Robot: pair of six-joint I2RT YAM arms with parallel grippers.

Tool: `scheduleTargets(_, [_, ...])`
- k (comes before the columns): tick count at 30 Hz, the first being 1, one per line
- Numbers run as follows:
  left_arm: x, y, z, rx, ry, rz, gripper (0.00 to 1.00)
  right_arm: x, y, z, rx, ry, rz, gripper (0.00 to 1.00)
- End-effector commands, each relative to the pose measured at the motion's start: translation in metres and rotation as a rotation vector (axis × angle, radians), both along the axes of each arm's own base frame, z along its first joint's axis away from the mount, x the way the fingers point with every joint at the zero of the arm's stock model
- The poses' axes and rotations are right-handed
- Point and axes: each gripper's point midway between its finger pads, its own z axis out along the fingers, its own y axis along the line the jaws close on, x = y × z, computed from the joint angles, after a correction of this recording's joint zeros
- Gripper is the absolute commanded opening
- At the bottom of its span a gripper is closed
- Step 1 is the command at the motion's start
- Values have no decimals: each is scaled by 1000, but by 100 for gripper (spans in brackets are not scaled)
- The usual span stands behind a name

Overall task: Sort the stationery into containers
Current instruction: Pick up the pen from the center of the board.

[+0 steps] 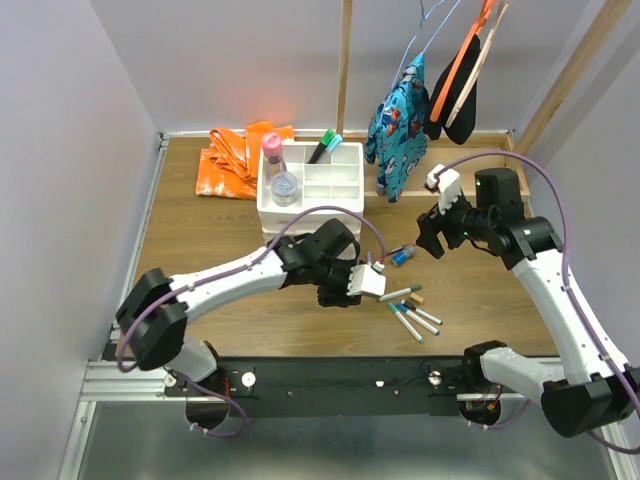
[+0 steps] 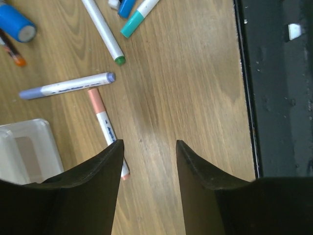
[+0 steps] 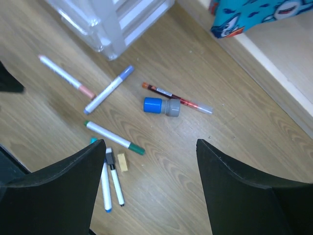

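The white drawer unit (image 1: 335, 188) stands at the back centre; its top tray holds a clear jar with a pink cap (image 1: 277, 172) and green-black highlighters (image 1: 325, 146). Loose on the wood lie thin markers (image 1: 412, 312), a blue highlighter (image 1: 403, 255) and a tan block (image 3: 122, 162). My left gripper (image 2: 149, 143) is open and empty, low over bare wood, with a pink-capped marker (image 2: 103, 123) beside its left finger. My right gripper (image 3: 150, 143) is open and empty, high above the blue highlighter (image 3: 160, 105), a red pen (image 3: 178, 98) and a green-capped marker (image 3: 113, 136).
An orange cloth (image 1: 238, 160) lies at the back left. A blue garment (image 1: 400, 125) and dark items (image 1: 460, 95) hang at the back right. The black base rail (image 1: 340, 375) runs along the near table edge (image 2: 242, 98). The drawer unit's corner (image 2: 27, 152) is left of the left gripper.
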Motion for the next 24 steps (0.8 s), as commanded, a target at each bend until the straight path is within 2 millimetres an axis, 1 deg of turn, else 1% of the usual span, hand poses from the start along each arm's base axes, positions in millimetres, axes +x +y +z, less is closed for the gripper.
scheduleTargets(1, [16,-22,-17,41,9,68,53,9,-13,27,106,-46,-164,82])
scheduleTargets(2, [19,-28,-26,59,21,77,52,10,-17,31,116,-53,-188,82])
scheduleTargets(4, [24,-35,-33,74,29,102,50,10,-25,43,144,-75,-243,82])
scheduleTargets(5, [25,-37,-43,99,42,107,50,8,-27,46,151,-79,-255,82])
scheduleTargets(6, [28,-44,-43,93,32,110,49,6,-27,47,161,-75,-261,82])
scheduleTargets(7, [32,-45,-47,104,24,125,48,3,-29,50,171,-81,-266,82])
scheduleTargets(8, [34,-47,-55,122,38,140,47,1,-30,49,173,-79,-269,82])
scheduleTargets(9, [38,-51,-54,118,33,148,46,0,-31,49,178,-79,-280,82])
scheduleTargets(11, [43,-52,-62,143,27,166,45,-6,-33,49,185,-81,-289,82])
scheduleTargets(12, [46,-55,-61,141,20,172,45,-7,-35,49,189,-82,-296,82])
scheduleTargets(17, [55,-55,-73,182,-1,195,42,-15,-35,48,196,-82,-296,82])
scheduleTargets(21, [63,-52,-83,218,-29,216,40,-17,-35,48,199,-85,-294,82])
scheduleTargets(24, [64,-49,-95,260,-26,208,40,-19,-35,48,200,-89,-295,82])
